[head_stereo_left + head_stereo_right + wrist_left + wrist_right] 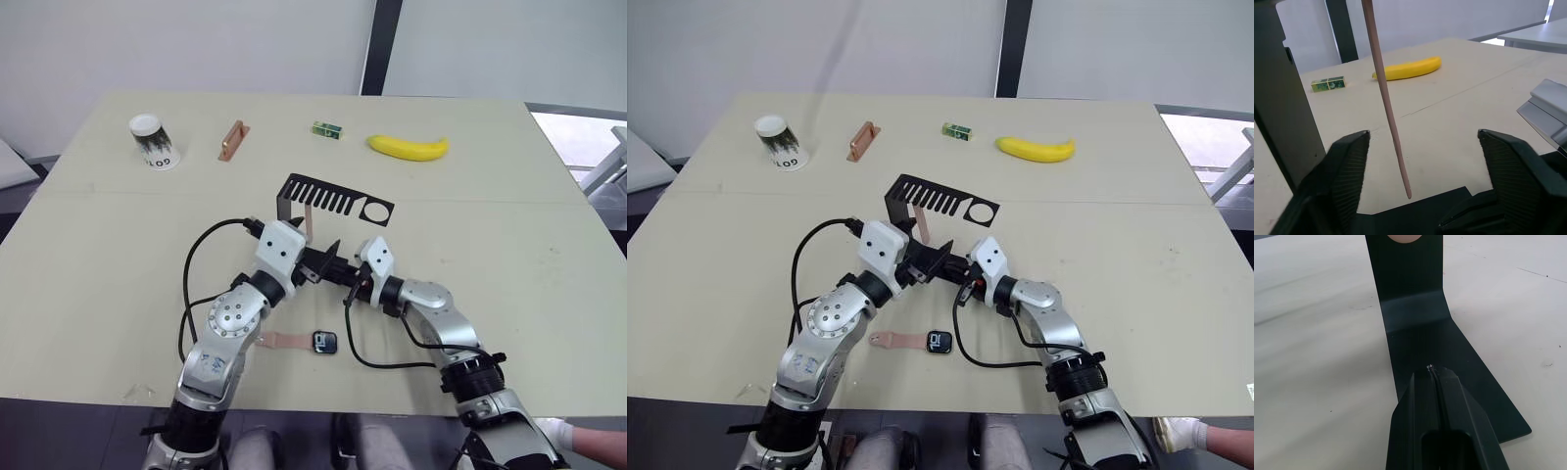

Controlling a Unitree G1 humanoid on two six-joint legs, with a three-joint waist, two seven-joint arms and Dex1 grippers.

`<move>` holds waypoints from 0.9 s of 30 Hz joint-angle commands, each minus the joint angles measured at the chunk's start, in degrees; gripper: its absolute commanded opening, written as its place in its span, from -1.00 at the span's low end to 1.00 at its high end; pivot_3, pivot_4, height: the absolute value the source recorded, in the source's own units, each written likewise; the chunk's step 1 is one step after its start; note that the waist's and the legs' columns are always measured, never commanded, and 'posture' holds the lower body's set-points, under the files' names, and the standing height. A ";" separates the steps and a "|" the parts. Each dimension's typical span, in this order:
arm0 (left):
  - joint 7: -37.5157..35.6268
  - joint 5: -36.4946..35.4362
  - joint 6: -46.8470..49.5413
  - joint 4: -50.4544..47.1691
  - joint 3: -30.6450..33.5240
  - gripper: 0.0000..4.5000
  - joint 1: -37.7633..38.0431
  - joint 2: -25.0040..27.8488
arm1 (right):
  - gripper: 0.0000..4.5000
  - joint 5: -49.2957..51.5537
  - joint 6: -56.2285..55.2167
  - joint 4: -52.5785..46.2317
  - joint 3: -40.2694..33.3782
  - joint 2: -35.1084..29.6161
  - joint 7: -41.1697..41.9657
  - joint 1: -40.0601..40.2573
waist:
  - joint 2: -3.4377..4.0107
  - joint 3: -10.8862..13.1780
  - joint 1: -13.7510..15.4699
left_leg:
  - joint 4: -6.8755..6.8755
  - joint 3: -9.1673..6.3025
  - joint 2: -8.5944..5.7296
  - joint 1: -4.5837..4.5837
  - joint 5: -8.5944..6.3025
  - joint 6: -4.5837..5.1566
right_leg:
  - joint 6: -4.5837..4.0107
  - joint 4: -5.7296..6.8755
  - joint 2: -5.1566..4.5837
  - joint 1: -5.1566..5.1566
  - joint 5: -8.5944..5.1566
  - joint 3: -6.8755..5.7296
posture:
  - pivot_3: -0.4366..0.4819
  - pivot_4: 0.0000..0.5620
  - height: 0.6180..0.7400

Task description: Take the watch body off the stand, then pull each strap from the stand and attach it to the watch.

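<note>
Left gripper (331, 260) spread wide, fingers (1347, 166) well apart, nothing between the pads. Second strap (1386, 98) hanging straight down from the stand (333, 201), just ahead of that gripper and nearer one finger than the other, not touched by either. Right gripper (1434, 382) closed to a narrow line, fingers pressed together, empty, resting over the stand's flat foot, upright plate rising just ahead of the tips. Both grippers close together, tips nearly meeting, just beside the stand's base. Watch body (324, 342) lying flat on the desk (509, 245), below and behind both grippers, toward the near edge, with one strap (287, 340) already joined to it and stretching away flat. Well beyond the grippers, along the far side: banana (408, 147), small green box (327, 129), copper-brown block (231, 139), cup (153, 141).
</note>
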 commanded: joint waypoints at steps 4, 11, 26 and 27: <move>0.40 0.77 -1.71 -1.05 -0.14 -0.96 -0.41 -0.79 | -1.00 -0.76 1.15 1.30 0.94 -0.24 0.78 2.18 | 0.00 0.00 0.03 | 0.00 0.00 0.00 0.00 0.00 0.00 | 0.00 -0.01 0.00 0.01 0.00 0.00 | -0.05 -0.47 1.00; 1.57 2.52 -2.81 -0.59 1.01 -0.96 -0.65 -0.36 | -1.00 -0.67 1.30 0.95 0.92 -0.50 0.89 3.55 | -0.01 -0.01 0.06 | -0.01 0.00 0.00 0.00 0.00 0.00 | 0.00 -0.02 0.00 0.01 0.00 0.00 | -0.05 -0.47 1.00; -0.62 2.82 -6.77 -5.67 2.24 -0.96 3.12 2.09 | -1.00 -1.52 0.93 2.86 0.56 -0.60 -0.28 3.36 | -0.04 -0.03 0.05 | -0.02 -0.01 0.02 0.01 -0.01 0.01 | 0.00 -0.04 -0.01 0.02 0.00 -0.01 | -0.05 -0.47 1.00; -0.96 3.09 -7.12 -5.95 2.31 -0.96 3.55 2.71 | -1.00 -1.54 0.91 3.03 0.48 -0.59 -0.42 3.31 | -0.05 -0.03 0.06 | -0.02 -0.01 0.02 0.01 -0.01 0.01 | 0.00 -0.04 -0.01 0.03 0.00 -0.01 | -0.05 -0.47 1.00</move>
